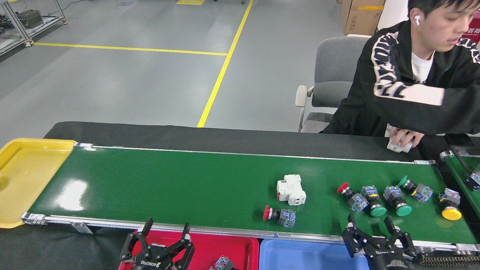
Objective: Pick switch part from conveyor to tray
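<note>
On the wide dark-green conveyor (pixel 168 187) lie a white breaker block (pixel 291 189), a red-capped push-button switch (pixel 279 216) in front of it, and to the right a cluster of several switches: red-capped (pixel 350 196), two green-capped (pixel 373 204) (pixel 397 202), another green (pixel 414 188) and a yellow-capped one (pixel 450 204). My right gripper (pixel 369 228) stands open at the belt's near edge, just in front of the green-capped switches, nothing between its fingers. My left gripper (pixel 165 234) is open above the red tray (pixel 210 249), which holds one switch part (pixel 224 263).
A blue tray (pixel 300 255) sits beside the red one. A yellow tray (pixel 22 176) lies at the belt's left end. A seated person's hand (pixel 405 137) rests on a white part beyond the far edge. A narrower green belt (pixel 463 176) enters at right.
</note>
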Controlling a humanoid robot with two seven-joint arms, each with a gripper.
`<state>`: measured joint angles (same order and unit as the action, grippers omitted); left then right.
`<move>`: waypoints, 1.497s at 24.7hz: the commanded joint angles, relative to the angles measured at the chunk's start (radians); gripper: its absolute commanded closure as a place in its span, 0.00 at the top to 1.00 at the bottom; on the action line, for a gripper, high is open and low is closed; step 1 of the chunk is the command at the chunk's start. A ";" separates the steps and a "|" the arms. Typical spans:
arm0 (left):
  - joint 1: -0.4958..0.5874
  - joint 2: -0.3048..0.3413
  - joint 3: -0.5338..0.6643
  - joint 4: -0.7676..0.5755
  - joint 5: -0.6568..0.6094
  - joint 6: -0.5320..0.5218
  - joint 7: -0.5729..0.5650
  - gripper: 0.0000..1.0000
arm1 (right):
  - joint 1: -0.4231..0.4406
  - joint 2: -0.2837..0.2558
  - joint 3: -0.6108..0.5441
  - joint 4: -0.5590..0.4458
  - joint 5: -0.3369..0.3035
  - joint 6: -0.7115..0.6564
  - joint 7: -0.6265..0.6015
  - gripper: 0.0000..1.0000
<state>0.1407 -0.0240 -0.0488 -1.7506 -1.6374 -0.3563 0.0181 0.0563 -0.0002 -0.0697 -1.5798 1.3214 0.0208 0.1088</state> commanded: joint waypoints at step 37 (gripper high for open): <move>-0.323 0.018 -0.114 0.408 -0.105 -0.161 0.029 0.06 | 0.092 -0.118 0.337 -0.189 -0.185 -0.650 0.051 0.48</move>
<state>-0.1760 -0.0093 -0.1759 -1.3177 -1.7500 -0.5076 0.0416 0.1523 -0.1222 0.2699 -1.7496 1.1411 -0.5126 0.1623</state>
